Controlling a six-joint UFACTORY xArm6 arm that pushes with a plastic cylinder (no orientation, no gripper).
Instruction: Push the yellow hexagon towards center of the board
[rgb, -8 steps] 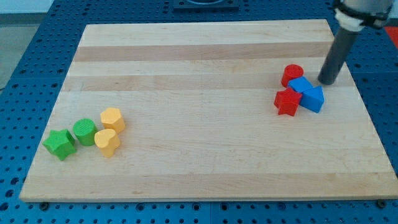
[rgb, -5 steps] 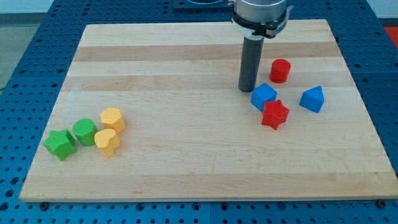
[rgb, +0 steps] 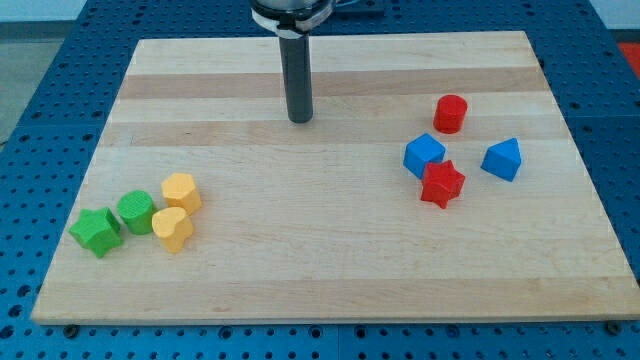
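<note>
The yellow hexagon (rgb: 182, 190) sits at the view's lower left on the wooden board (rgb: 330, 250). A yellow heart-shaped block (rgb: 173, 229) touches it just below. My tip (rgb: 300, 119) rests on the board at the upper middle, well to the right of and above the yellow hexagon, apart from all blocks.
A green cylinder (rgb: 135, 211) and a green star (rgb: 97, 231) lie left of the yellow blocks. At the right are a red cylinder (rgb: 451, 113), a blue cube (rgb: 425, 155), a red star (rgb: 442, 184) and a blue triangular block (rgb: 502, 159).
My tip swept from the right-hand cluster leftwards to the upper middle. It scattered the red and blue blocks on the way. The yellow and green blocks have not moved.
</note>
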